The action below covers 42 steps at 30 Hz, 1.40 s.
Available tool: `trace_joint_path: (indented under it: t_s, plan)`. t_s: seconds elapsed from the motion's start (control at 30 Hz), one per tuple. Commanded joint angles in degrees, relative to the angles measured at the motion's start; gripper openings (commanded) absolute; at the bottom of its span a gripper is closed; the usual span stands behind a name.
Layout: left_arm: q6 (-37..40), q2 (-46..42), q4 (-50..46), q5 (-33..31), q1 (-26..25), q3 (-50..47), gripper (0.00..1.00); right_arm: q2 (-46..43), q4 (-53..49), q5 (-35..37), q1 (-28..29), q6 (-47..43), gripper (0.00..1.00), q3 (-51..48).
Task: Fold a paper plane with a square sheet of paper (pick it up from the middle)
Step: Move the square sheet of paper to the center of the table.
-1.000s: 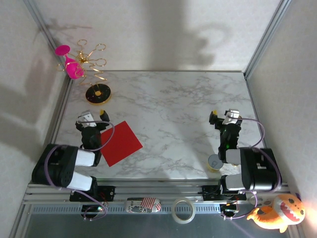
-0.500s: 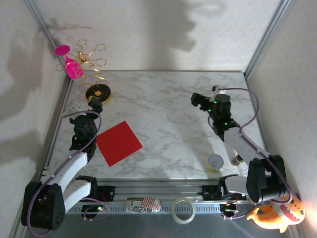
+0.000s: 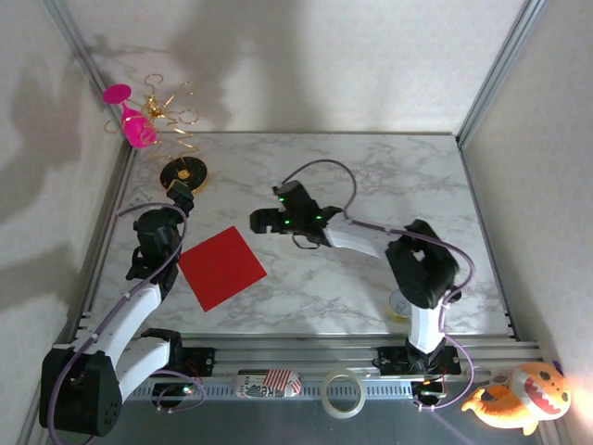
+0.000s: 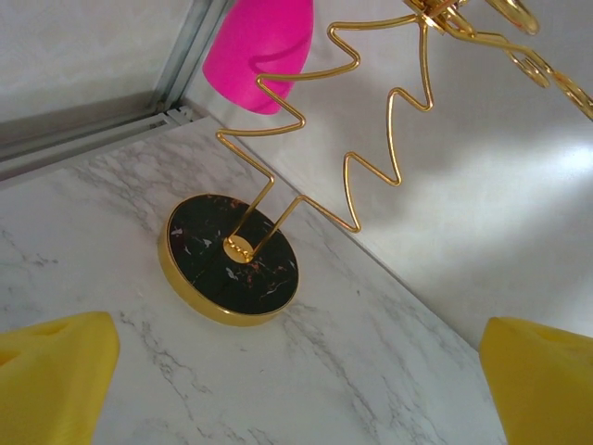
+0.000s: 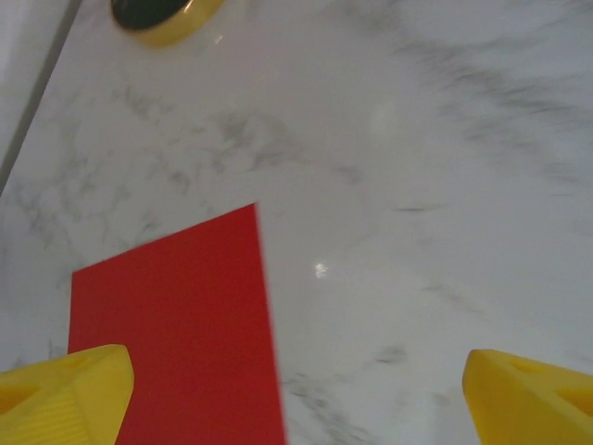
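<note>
The square sheet of red paper (image 3: pixel 222 268) lies flat and unfolded on the marble table, left of centre; its upper right part fills the lower left of the right wrist view as the red paper (image 5: pixel 176 324). My right gripper (image 3: pixel 262 221) reaches far across to the left and hovers open just above and right of the sheet's top corner, nothing between its yellow fingertips (image 5: pixel 65 389). My left gripper (image 3: pixel 178 197) stands open left of the sheet, facing the gold stand, with empty space between its yellow fingertips (image 4: pixel 51 380).
A gold wire glass rack on a black round base (image 3: pixel 183 173) stands at the back left, with a pink wine glass (image 3: pixel 136 125) hanging from it; the base (image 4: pixel 232 260) is close ahead of the left gripper. A small cup (image 3: pixel 398 304) sits near the front right edge.
My right arm has swung a long way left across the table, from the right side to just beside the red sheet. The left gripper has risen and tilted up. The sheet has stayed put.
</note>
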Motion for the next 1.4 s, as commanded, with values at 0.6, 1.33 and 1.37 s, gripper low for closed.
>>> trace_joint_path:
  t_s: [0.6, 1.33, 1.37]
  plan:
    - [2.7, -3.2, -2.6, -3.8, 0.0, 0.1, 0.99, 24.2, -17.8, -8.1, 6.6, -1.0, 0.67, 29.4]
    - [2.6, 2.7, -2.6, 3.5, 0.0, 2.5, 0.99, 5.0, -12.9, 12.3, -7.4, 12.5, 0.68, -3.3]
    - [2.5, 3.2, -2.6, 4.1, 0.0, 2.7, 0.99, 3.7, -12.6, 12.8, -8.3, 11.9, 0.67, -4.9]
